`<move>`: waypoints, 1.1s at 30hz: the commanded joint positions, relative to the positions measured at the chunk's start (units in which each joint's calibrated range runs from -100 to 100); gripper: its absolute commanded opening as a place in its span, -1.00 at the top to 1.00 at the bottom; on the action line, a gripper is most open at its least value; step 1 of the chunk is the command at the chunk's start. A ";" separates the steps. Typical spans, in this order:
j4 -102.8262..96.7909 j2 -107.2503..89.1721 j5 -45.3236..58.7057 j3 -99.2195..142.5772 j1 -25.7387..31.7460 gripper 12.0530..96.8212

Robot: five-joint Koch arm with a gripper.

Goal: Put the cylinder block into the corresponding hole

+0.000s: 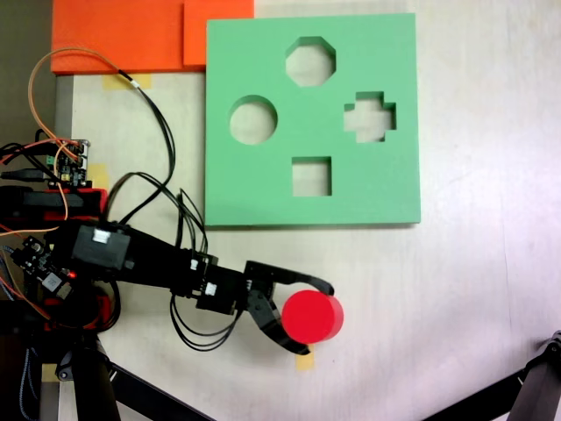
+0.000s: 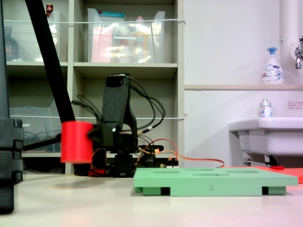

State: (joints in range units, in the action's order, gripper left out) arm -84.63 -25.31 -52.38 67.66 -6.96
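The red cylinder block [image 1: 312,317] sits between the two black fingers of my gripper [image 1: 317,318], which is shut on it, below the green foam board [image 1: 386,184] in a fixed view. From the side, the cylinder block [image 2: 75,142] hangs a little above the table, left of the green board [image 2: 213,182], with my arm [image 2: 116,113] behind it. The round hole [image 1: 253,120] is at the board's left side, up and to the left of the cylinder. An octagonal, a cross-shaped and a square cutout are the board's other openings.
Orange foam sheets [image 1: 123,35] lie at the top left, touching the board's corner. A circuit board with loose wires [image 1: 70,162] sits beside my arm's base. Black stand legs [image 1: 543,377] cross the bottom corners. A sink [image 2: 270,132] stands behind the board.
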 commanded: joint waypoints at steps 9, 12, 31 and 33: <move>25.55 -33.21 0.05 -8.94 13.97 0.49; 27.87 -33.77 0.10 -11.63 18.12 0.49; 31.33 -31.40 0.15 -6.65 31.89 0.49; 31.14 -31.40 0.15 -5.35 32.33 0.48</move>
State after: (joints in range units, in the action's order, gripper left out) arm -52.42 -56.36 -52.38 63.74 24.69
